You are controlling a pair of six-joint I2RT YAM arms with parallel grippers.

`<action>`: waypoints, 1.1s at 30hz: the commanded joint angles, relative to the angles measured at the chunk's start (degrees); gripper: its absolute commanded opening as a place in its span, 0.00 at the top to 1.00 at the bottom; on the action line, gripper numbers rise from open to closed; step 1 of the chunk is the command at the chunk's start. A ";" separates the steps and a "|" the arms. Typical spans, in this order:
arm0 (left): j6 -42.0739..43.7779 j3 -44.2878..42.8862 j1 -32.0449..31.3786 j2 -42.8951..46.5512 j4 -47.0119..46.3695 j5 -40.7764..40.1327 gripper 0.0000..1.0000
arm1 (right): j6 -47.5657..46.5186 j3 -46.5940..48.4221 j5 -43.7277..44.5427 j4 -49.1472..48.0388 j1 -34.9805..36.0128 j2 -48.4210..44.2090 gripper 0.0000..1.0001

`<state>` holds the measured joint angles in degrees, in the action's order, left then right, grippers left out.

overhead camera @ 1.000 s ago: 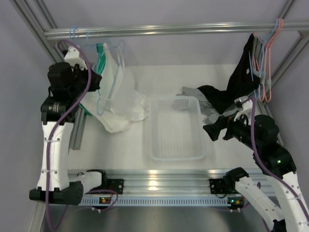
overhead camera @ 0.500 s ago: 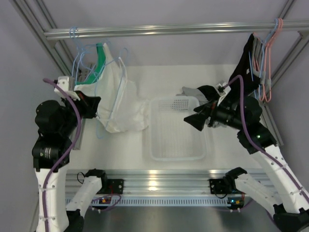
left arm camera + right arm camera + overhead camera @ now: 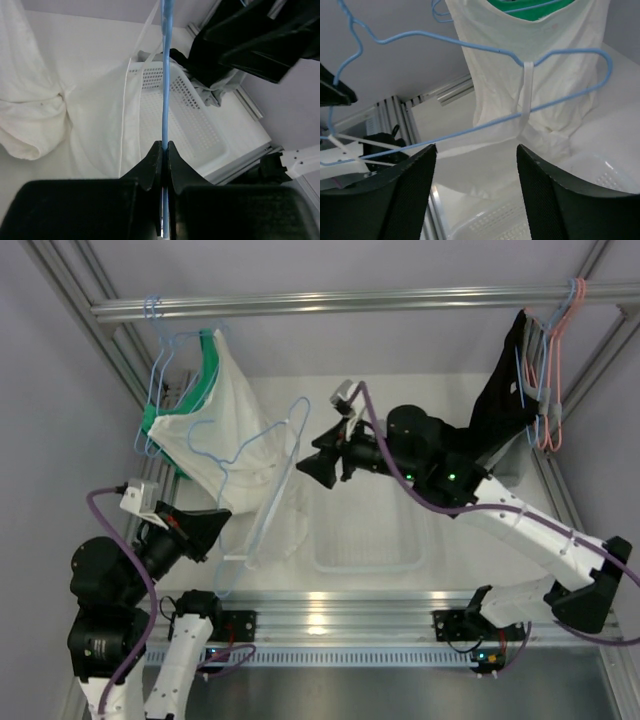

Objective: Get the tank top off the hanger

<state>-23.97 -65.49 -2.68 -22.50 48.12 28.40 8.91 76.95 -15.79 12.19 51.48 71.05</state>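
Observation:
My left gripper (image 3: 215,523) (image 3: 164,146) is shut on the wire of the light-blue hanger (image 3: 283,455) (image 3: 165,75), held off the rail and tilted over the table's left side. The thin white tank top (image 3: 275,525) (image 3: 134,107) hangs from it. One strap (image 3: 526,92) loops over the hanger wires (image 3: 470,46), and the body (image 3: 480,172) sags below. My right gripper (image 3: 318,462) (image 3: 476,148) is wide open and empty. It faces the hanger and strap from the right, a short way off.
A larger cream-white garment (image 3: 225,400) and a green one (image 3: 205,355) hang on blue hangers from the rail (image 3: 350,302) at back left. A white mesh basket (image 3: 365,562) sits mid-table. A black garment (image 3: 505,390) and a pink hanger (image 3: 557,390) hang at back right.
My left gripper has pulled the hanger with the tank top off the rail, toward the near left. My right arm has swung left over the basket to face the hanger.

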 commanded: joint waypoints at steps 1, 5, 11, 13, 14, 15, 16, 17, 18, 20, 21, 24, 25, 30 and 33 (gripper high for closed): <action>-3.72 -0.16 0.13 1.76 -0.49 6.57 1.00 | -8.29 6.63 11.48 -2.43 5.20 7.16 0.40; -4.25 0.28 0.04 2.72 1.28 6.23 1.00 | -10.75 10.59 14.29 -1.73 6.52 12.27 0.49; -3.72 0.63 0.04 2.29 1.54 5.08 1.00 | -13.39 10.59 20.10 -1.73 8.54 13.07 0.51; -3.37 0.28 0.04 2.11 1.54 4.39 1.00 | -13.56 10.68 20.62 -1.64 8.55 12.72 0.54; -3.28 -0.07 0.04 2.11 1.63 4.12 1.00 | -13.56 10.51 20.54 -1.64 8.63 12.45 0.54; -3.19 -0.25 0.04 1.94 1.89 3.77 1.00 | -13.56 10.33 20.54 -1.73 8.55 11.67 0.52; -3.11 -0.42 0.04 1.85 1.98 3.50 1.00 | -13.48 10.15 20.36 -1.73 8.46 11.14 0.51; -3.10 -0.51 0.04 1.76 2.07 2.89 1.00 | -13.39 9.80 19.93 -1.64 8.63 10.44 0.50; -3.10 -0.51 0.04 1.67 2.07 2.62 1.00 | -13.04 9.63 19.66 -1.64 8.63 10.08 0.49; -2.93 -0.60 0.04 1.67 2.16 2.62 1.00 | -12.69 9.54 19.13 -1.46 8.63 9.46 0.49; -2.75 -0.69 0.04 1.58 2.16 2.71 1.00 | -12.34 9.36 19.04 -1.46 8.72 9.29 0.49; -2.84 -1.39 0.04 1.50 2.16 2.45 1.00 | -12.33 9.80 19.66 -1.02 8.63 9.63 0.49; -2.93 -1.65 0.13 1.32 2.07 2.62 1.00 | -12.51 10.06 19.83 -1.02 8.63 9.99 0.49; -3.10 -2.18 0.04 1.23 2.16 2.97 1.00 | -13.48 10.94 21.94 -0.67 8.63 11.83 0.50; -3.19 -2.18 0.04 1.23 2.16 3.41 1.00 | -14.00 11.47 22.65 -0.67 8.55 12.80 0.52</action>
<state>-27.05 -65.91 -2.68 -20.51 51.59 31.05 -3.88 84.84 5.17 12.71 59.16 82.65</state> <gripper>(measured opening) 0.035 0.490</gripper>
